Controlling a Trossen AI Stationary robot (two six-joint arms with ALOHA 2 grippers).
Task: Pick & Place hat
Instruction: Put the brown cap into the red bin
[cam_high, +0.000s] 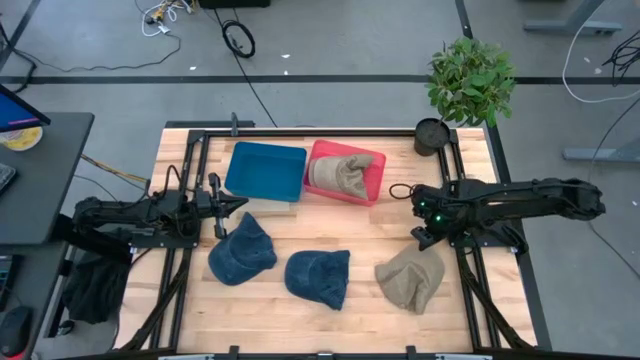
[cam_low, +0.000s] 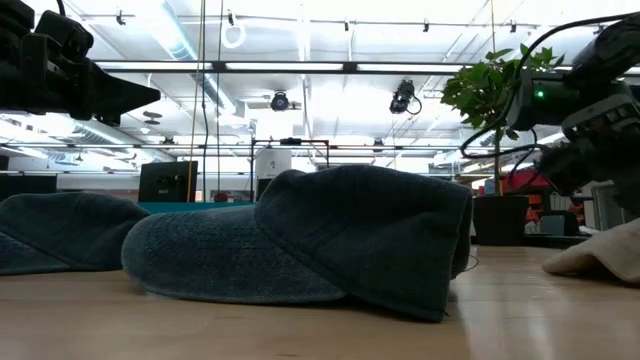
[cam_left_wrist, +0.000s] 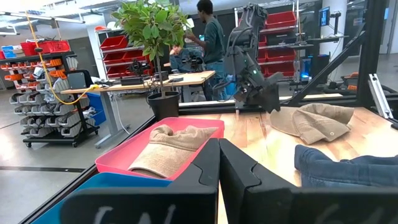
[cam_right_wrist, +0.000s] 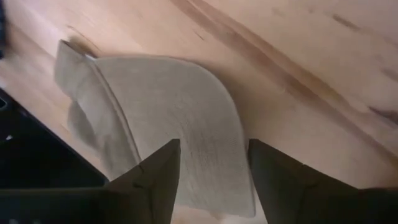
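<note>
Right claw hovers, spread, over the tan cap by the table's right edge.

Nearest the front edge lie two dark blue caps (cam_high: 318, 277) and the loose tan cap (cam_high: 410, 277). The right gripper (cam_right_wrist: 211, 180) hangs just above its brim, fingers parted either side, apparently lined up to pinch it. Further back the left gripper (cam_high: 221, 205) waits clenched and empty at the left edge. Along the far edge sit a blue bin (cam_high: 265, 171) and a pink bin (cam_high: 372, 185), the latter already holding another tan cap (cam_high: 335, 172), so colour-sorting seems intended.
</note>
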